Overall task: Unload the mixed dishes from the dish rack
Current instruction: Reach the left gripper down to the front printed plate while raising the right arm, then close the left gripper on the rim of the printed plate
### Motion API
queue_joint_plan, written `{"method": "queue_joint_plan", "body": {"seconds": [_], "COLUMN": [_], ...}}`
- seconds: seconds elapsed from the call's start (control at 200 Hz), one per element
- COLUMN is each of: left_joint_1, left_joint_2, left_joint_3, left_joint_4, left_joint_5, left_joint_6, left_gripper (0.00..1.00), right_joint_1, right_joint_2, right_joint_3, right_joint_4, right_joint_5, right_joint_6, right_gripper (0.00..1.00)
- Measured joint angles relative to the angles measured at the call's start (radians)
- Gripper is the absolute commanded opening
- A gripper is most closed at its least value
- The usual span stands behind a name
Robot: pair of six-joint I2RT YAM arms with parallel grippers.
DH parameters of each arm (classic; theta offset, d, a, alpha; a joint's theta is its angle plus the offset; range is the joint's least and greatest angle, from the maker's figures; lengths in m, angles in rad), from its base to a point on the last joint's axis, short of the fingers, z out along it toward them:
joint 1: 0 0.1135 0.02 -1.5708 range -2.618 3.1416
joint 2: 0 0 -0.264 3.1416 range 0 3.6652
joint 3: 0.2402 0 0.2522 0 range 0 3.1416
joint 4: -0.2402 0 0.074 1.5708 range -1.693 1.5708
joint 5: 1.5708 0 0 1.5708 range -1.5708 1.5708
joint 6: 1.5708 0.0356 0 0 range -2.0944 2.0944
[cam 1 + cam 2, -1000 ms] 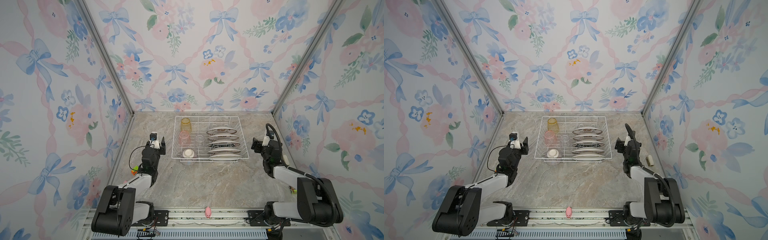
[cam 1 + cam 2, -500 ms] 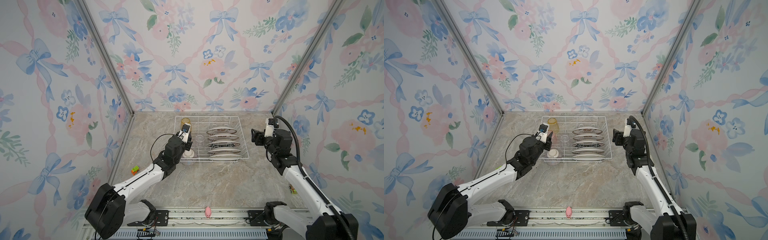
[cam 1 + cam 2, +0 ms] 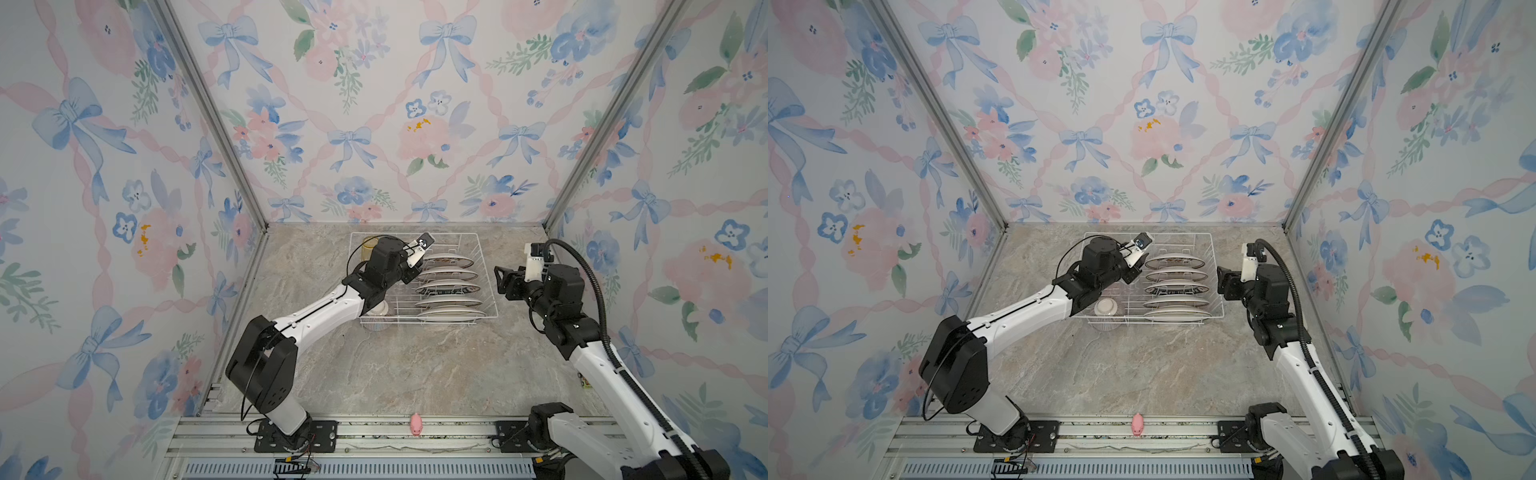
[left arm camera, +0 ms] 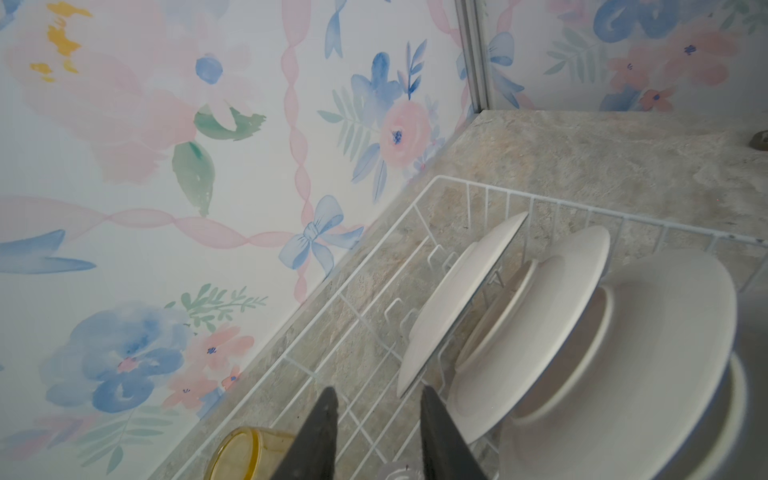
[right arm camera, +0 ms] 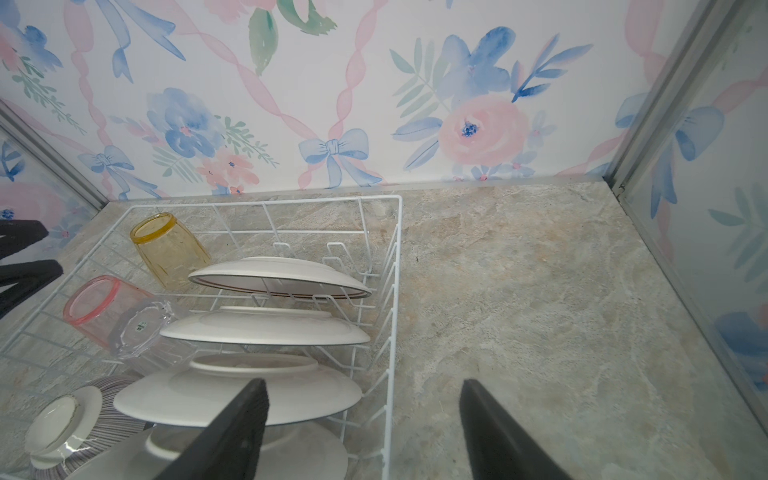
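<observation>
While every dish sits in the dish rack (image 3: 489, 274), we enter the step as the approach to a 1st pick; nothing lies unloaded on the table (image 3: 415, 365).

Item 1, dish rack: white wire, at the back middle of the table.

Item 2, plates (image 3: 449, 288): 5, white, on edge between the prongs, in a row filling the rack's right half.

Item 3, tumblers: yellow tumbler (image 5: 170, 249) in the rack's back left corner, with the pink tumbler (image 5: 99, 307) and clear tumbler (image 5: 141, 332) tilted nearer the front, touching each other.

Item 4, striped bowl (image 3: 1106, 309): upside down, foot up, in the front left corner.

Item 5, left gripper (image 4: 376, 399): above the rack's left half, fingers narrowly apart and pinching nothing; wire floor shows through the gap. The yellow tumbler lies near 1 finger, and the edge of the rearmost plate (image 4: 457, 299) is just beside the other.

Item 6, right gripper (image 5: 361, 390): spread wide, empty, near the rack's right wall and facing past the plates toward the back, touching neither.

Item 7, pig toy (image 3: 416, 424): on the front rail, well apart from the rack.

Next move, as we judge it: the left gripper must commit to 1 piece, plate edge or tumbler, and we cannot tell which. It then needs a finger on each side before closing. The right gripper needs to clear the wall, take a plate's edge, and lift it straight out of the prongs without knocking its neighbours.
</observation>
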Motion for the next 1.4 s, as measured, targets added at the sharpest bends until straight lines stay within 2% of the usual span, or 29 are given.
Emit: {"method": "queue_joint_plan", "body": {"seconds": [0.175, 0.36, 1.02, 1.4], "left_joint_1": [0.000, -0.009, -0.038, -0.038], "left_joint_2": [0.080, 0.136, 0.280, 0.364], "left_joint_3": [0.111, 0.145, 0.272, 0.351], "left_joint_4": [-0.119, -0.190, -0.233, -0.233], "left_joint_5": [0.079, 0.089, 0.018, -0.034], "left_joint_6": [0.056, 0.102, 0.221, 0.260], "left_gripper": [0.33, 0.31, 0.27, 0.15], "right_joint_1": [0.001, 0.001, 0.001, 0.001], "right_joint_2": [-0.005, -0.016, -0.048, -0.061], "right_joint_3": [0.007, 0.010, 0.010, 0.010], "right_joint_4": [-0.001, 0.003, 0.002, 0.002], "right_joint_5": [-0.004, -0.011, -0.010, -0.010], "right_joint_6": [0.003, 0.018, 0.037, 0.037], "right_gripper": [0.75, 0.75, 0.76, 0.76]}}
